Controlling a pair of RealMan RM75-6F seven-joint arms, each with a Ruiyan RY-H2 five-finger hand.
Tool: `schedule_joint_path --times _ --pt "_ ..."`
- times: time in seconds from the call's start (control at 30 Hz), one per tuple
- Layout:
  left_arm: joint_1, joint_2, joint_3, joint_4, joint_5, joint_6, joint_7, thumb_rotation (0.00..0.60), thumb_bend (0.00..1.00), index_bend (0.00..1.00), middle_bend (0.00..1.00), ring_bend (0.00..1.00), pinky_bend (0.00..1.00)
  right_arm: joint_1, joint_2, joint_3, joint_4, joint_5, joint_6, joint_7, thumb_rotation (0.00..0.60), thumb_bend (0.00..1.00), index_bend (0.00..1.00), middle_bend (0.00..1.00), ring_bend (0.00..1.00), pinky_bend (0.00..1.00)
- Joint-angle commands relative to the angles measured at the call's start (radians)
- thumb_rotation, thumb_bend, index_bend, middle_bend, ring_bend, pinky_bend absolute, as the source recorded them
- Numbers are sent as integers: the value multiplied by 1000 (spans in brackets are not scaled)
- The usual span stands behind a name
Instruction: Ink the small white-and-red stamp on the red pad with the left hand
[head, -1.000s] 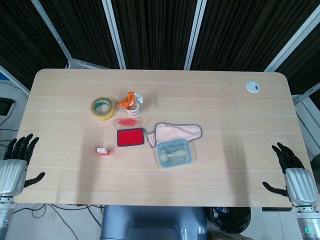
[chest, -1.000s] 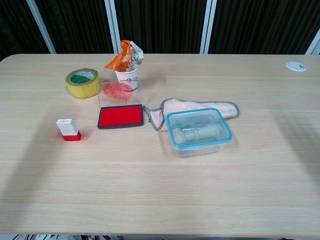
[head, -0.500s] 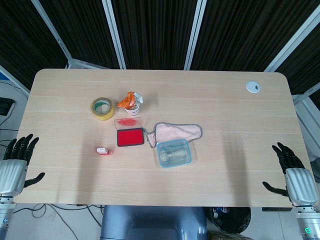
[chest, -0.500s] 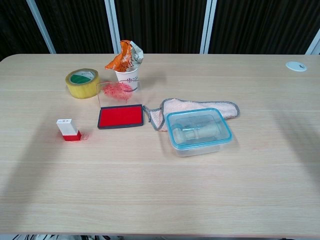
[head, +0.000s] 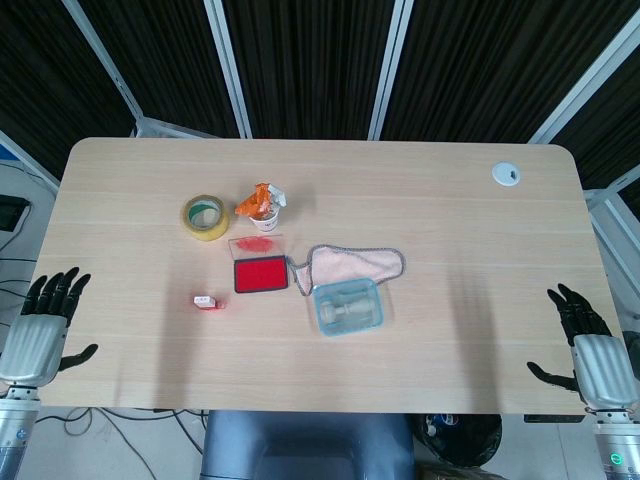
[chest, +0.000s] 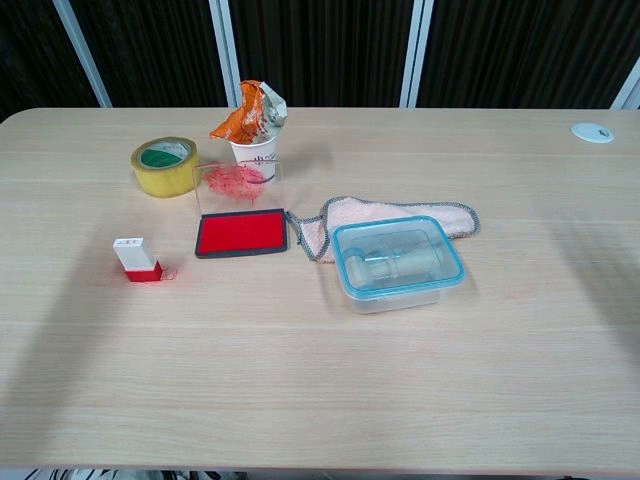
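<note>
Left hand (head: 45, 325) hung off the table edge, fingers spread and empty; stamp (chest: 137, 259) stood upright well beyond its fingertips, red pad (chest: 241, 232) farther on; best gripped by its white body, kept vertical.

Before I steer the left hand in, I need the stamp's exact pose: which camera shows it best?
The chest view: the stamp shows large, standing upright, white top over red base, left of the red pad. The head view shows it only as a tiny white-and-red speck from above.
</note>
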Motion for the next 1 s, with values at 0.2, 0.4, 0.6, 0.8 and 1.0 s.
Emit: schedule_joint_path --times 0.2,0.4,0.6,0.8,1.0 --pt "-117 -13 -67 -67 -118 -165 123 600 20 0 0 0 13 1 2 1 -3 8 -7 8 600 67 0 0 0 185" --pt "-209 -92 -108 -60 -271 -282 245 600 58 23 0 0 41 2 5 1 -7 10 -12 16 600 70 0 0 0 185" --pt "-293 -181 -132 -18 -408 -339 369 600 121 114 52 0 64 4 11 0 -9 10 -18 31 600 71 0 0 0 185" --pt "-366 -251 -140 34 -480 -375 445 600 157 165 106 0 82 4 15 -1 -12 9 -21 42 600 73 0 0 0 185" --pt "-410 -303 -140 74 -535 -388 493 600 161 215 181 0 107 5 16 1 -13 14 -24 49 600 74 0 0 0 185"
